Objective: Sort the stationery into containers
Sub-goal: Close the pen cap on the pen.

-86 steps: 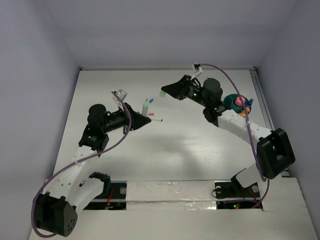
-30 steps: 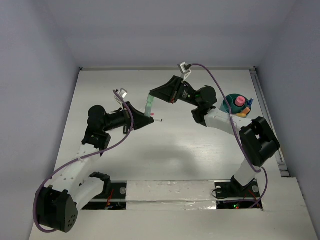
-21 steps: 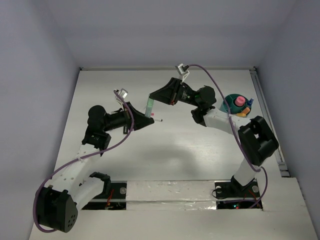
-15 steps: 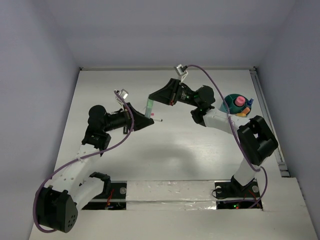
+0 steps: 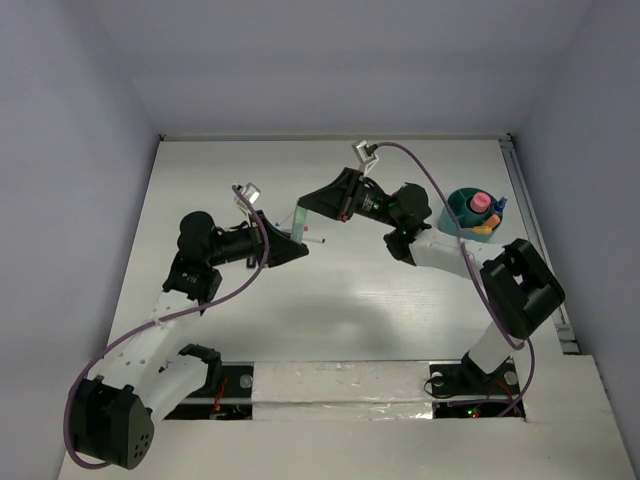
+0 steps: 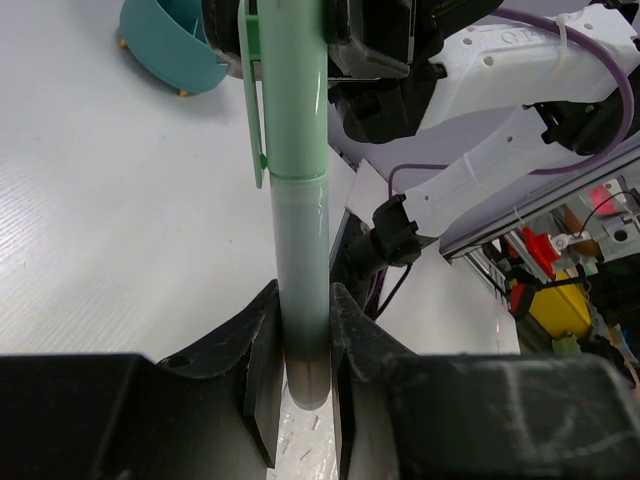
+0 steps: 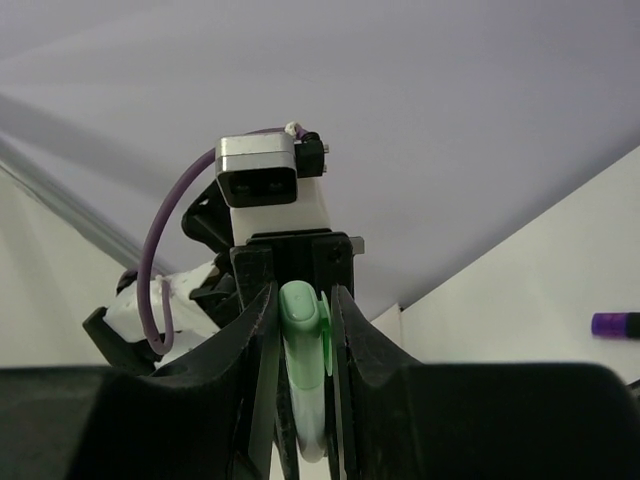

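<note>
Top view
Left gripper (image 5: 297,247): pinched on the near end of the pen (image 5: 299,222), above the middle of the table (image 5: 200,170).
Right gripper (image 5: 306,207): pinched on the far end of the same pen, tip to tip with the left gripper.
Pen: pale green and short in this view, spanning the gap between the two grippers.
Marker (image 5: 314,240): thin and white, lying on the table just beside the left gripper.
Holder (image 5: 462,208): round and teal, at the right side of the table and well apart from the pen; a pink-topped piece (image 5: 480,202) stands in it.

Left wrist view
Left gripper (image 6: 300,305): both fingers (image 6: 262,350) pressed against the grey lower end of the pen (image 6: 298,200).
Pen: runs straight up the picture, with its clip on the left and its cap end inside the black right gripper (image 6: 365,45).
Holder (image 6: 165,45): on the table at the upper left, beside the cap end.

Right wrist view
Right gripper (image 7: 303,295): fingers close on either side of the green cap of the pen (image 7: 305,370).
Left gripper (image 7: 290,260): straight ahead at the pen's other end.
Purple cap (image 7: 612,324): on the table at the right edge.
</note>
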Robot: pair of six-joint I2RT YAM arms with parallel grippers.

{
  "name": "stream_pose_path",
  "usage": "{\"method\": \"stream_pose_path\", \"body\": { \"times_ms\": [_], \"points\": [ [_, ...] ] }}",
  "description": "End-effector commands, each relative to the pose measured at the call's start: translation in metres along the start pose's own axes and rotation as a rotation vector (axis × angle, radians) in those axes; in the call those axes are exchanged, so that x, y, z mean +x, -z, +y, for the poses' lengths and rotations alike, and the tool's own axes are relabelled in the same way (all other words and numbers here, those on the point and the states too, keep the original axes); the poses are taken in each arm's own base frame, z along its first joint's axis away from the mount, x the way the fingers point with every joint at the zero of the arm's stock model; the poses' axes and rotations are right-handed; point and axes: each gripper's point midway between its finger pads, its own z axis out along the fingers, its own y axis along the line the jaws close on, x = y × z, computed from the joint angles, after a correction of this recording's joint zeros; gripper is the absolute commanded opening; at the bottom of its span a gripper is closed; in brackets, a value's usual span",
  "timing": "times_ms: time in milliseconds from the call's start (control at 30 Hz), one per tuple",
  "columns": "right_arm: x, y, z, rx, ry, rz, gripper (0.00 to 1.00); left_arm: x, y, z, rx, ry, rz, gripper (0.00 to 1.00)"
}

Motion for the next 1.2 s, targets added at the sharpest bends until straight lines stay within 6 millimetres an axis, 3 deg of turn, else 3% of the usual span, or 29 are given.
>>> {"method": "stream_pose_path", "body": {
  "times_ms": [0, 67, 267, 433, 700, 900, 1167],
  "points": [
    [0.051, 0.001, 0.017, -0.045, 0.034, 0.145, 0.00, -0.033, 0.001, -0.020, 0.032, -0.149, -0.117, 0.00],
    [0.058, 0.001, 0.016, -0.027, 0.043, 0.163, 0.00, -0.035, 0.001, -0.020, 0.029, -0.150, -0.119, 0.00],
    [0.106, 0.002, 0.001, 0.130, 0.099, 0.280, 0.00, -0.058, 0.001, -0.039, 0.049, -0.200, -0.158, 0.00],
    [0.142, 0.032, -0.020, 0.244, 0.097, 0.324, 0.00, -0.075, 0.000, -0.053, 0.073, -0.227, -0.188, 0.00],
    [0.184, 0.072, -0.033, 0.304, 0.032, 0.386, 0.00, -0.093, -0.001, -0.065, 0.076, -0.251, -0.205, 0.00],
    [0.203, 0.083, -0.029, 0.285, 0.006, 0.438, 0.00, -0.099, -0.004, -0.065, 0.075, -0.244, -0.203, 0.00],
    [0.229, 0.086, -0.004, 0.194, -0.051, 0.549, 0.00, -0.103, -0.009, -0.059, 0.072, -0.238, -0.196, 0.00]
  ]
}}
